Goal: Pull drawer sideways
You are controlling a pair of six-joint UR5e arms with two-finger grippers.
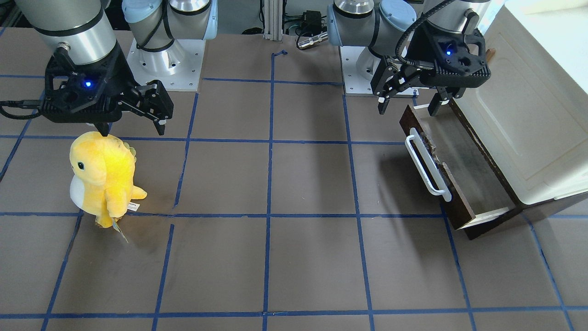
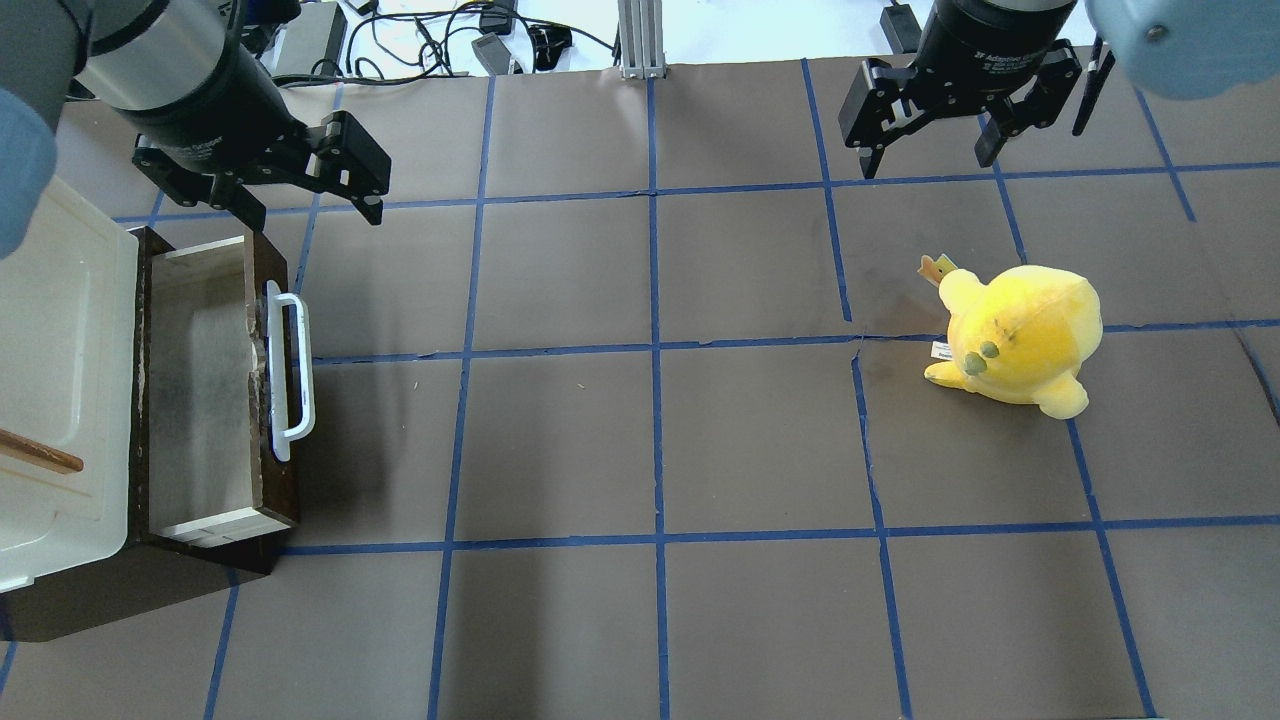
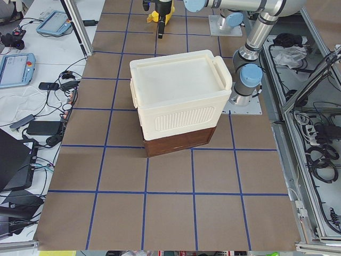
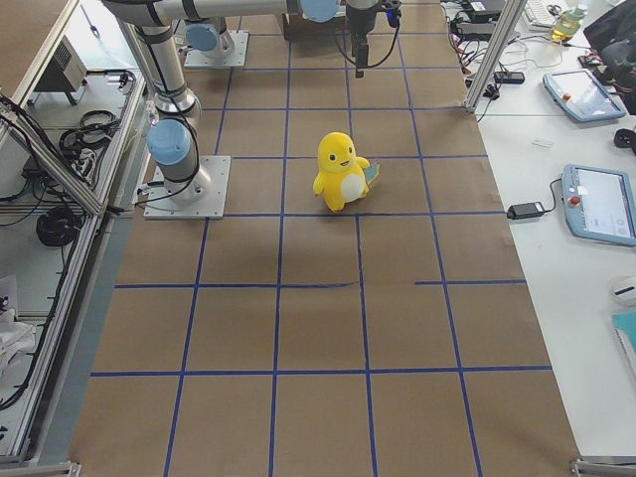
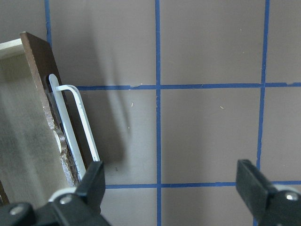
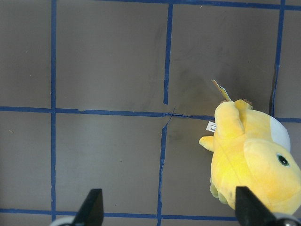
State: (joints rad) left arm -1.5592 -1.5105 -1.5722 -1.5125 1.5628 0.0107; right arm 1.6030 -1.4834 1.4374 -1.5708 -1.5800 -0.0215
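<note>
Taped brown counter (image 2: 640, 450): drawer (image 2: 195, 380) stands drawn out at its left end; left gripper (image 2: 315, 215) spread, clear of white handle (image 2: 290, 375). Pull seemingly done; further travel requires closing on that handle.

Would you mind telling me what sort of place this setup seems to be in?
Most likely a robotics lab: a tape-gridded table, a teach pendant alongside, and loose cables beside it.

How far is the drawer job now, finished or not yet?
Done: the drawer stands pulled out of the cabinet, its pale inside showing. In hand: nothing; the left hand is open, off the white handle. Left: probably only retreating.
</note>
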